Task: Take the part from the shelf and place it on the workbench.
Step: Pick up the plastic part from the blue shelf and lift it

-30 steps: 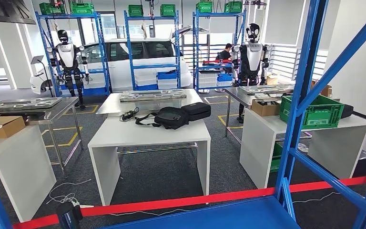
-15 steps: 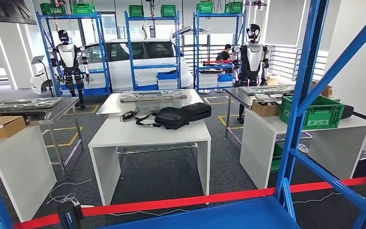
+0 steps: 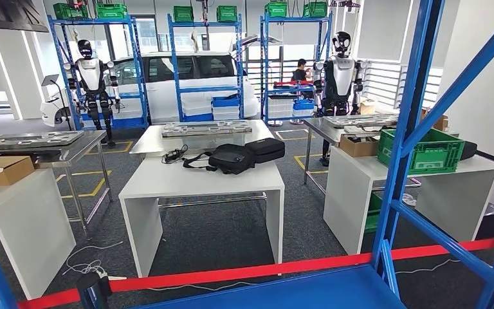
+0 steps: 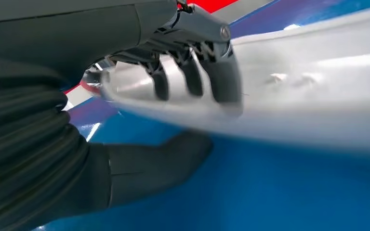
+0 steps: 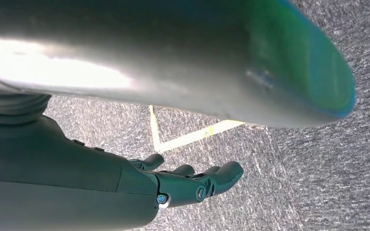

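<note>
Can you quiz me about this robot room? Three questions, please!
1. True or false: the black bags lie on the white table.
2. What colour is the crate? A red, B green, C yellow.
3. Fill in: the left robot hand grips a pale ____ over the blue shelf.

Key: 1 true; 2 B; 3 part.
</note>
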